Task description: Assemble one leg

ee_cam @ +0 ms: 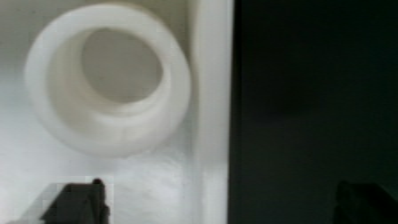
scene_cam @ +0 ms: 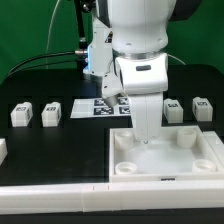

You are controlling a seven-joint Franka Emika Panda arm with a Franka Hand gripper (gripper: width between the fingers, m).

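Several legs, small white posts with black-and-white tags, lie on the black table: two on the exterior view's left (scene_cam: 20,113) (scene_cam: 50,112) and two on its right (scene_cam: 176,107) (scene_cam: 201,108). My gripper (scene_cam: 148,137) hangs low over the far edge of the big white square panel (scene_cam: 190,158), beside its far-left corner socket (scene_cam: 125,144). In the wrist view the gripper (ee_cam: 221,205) is open and empty. Its dark fingertips (ee_cam: 75,200) stand wide apart, one over the panel, the other over the dark table. The round socket (ee_cam: 107,90) shows large and close.
The marker board (scene_cam: 100,107) lies on the table behind the panel, partly hidden by the arm. A long white bar (scene_cam: 80,192) runs along the front edge. A small white piece (scene_cam: 3,150) sits at the exterior view's far left.
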